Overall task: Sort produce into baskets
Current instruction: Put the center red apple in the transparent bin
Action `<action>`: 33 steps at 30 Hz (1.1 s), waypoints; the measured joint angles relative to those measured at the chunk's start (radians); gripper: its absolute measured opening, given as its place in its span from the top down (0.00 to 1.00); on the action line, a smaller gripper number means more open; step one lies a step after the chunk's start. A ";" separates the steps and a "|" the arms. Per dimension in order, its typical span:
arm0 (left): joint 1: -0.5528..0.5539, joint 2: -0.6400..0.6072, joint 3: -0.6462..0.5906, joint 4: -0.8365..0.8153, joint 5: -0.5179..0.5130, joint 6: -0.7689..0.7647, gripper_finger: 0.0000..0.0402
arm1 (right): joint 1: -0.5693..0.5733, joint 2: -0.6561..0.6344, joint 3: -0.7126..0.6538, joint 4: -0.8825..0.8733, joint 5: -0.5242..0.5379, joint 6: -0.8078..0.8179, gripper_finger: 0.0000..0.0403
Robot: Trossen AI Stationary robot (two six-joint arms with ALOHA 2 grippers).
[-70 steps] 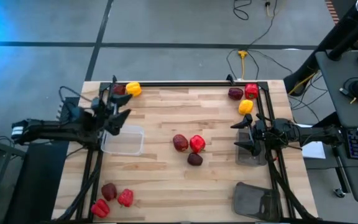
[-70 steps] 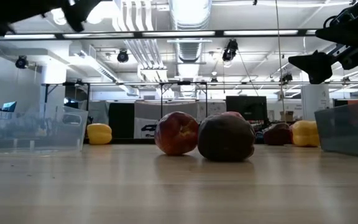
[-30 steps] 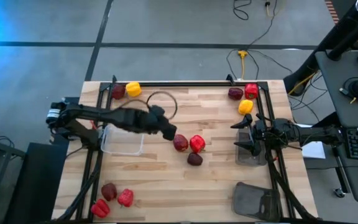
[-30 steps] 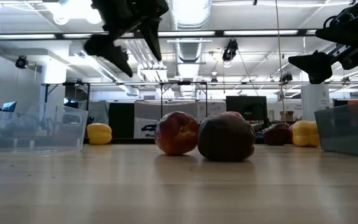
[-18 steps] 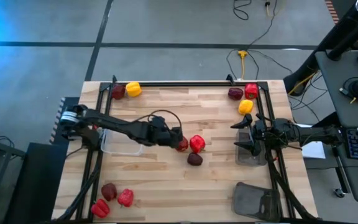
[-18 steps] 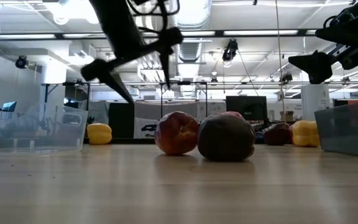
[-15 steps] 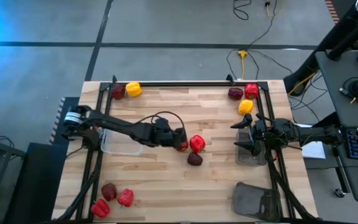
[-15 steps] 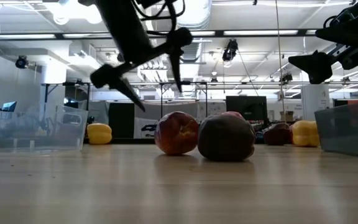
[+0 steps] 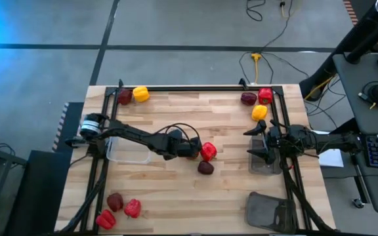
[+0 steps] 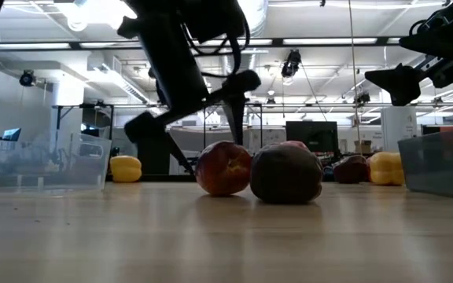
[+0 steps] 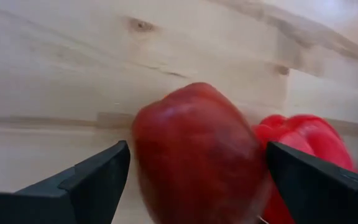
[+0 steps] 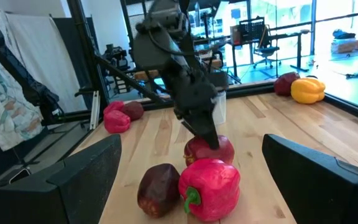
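My left gripper (image 9: 190, 150) is open and low over a dark red pepper (image 11: 197, 155) in the middle of the table. Its two fingers stand on either side of the pepper, and I cannot tell whether they touch it. A bright red pepper (image 9: 208, 151) and a dark maroon one (image 9: 206, 168) lie right beside it. A clear basket (image 9: 130, 147) sits at the left. My right gripper (image 9: 255, 143) is open and empty above a dark translucent basket (image 9: 266, 164) at the right. A grey basket (image 9: 270, 210) lies near the front right corner.
Maroon (image 9: 249, 98), red (image 9: 265, 96) and yellow (image 9: 259, 112) peppers lie at the far right. A maroon (image 9: 125, 95) and a yellow one (image 9: 140, 94) lie at the far left. A maroon (image 9: 115, 200) and two red peppers (image 9: 132, 208) lie at the near left.
My left gripper has gone from beside the clear basket toward the table's right edge and down. Its open fingers now stand on either side of the dark red pepper. The peppers have stayed where they were.
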 joint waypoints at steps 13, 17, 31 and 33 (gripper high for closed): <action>0.050 0.042 0.003 0.077 0.049 0.179 0.12 | 0.000 0.001 0.000 -0.001 0.000 0.000 0.05; 0.059 0.042 0.002 0.075 0.064 0.247 0.14 | 0.000 0.001 0.000 0.000 0.000 0.000 0.05; 0.013 -0.102 -0.003 -0.191 0.080 0.397 0.20 | 0.000 0.001 0.000 0.000 0.000 -0.001 0.05; -0.002 -0.183 -0.002 -0.283 0.056 0.402 0.20 | 0.000 0.001 0.000 0.000 0.000 -0.008 0.05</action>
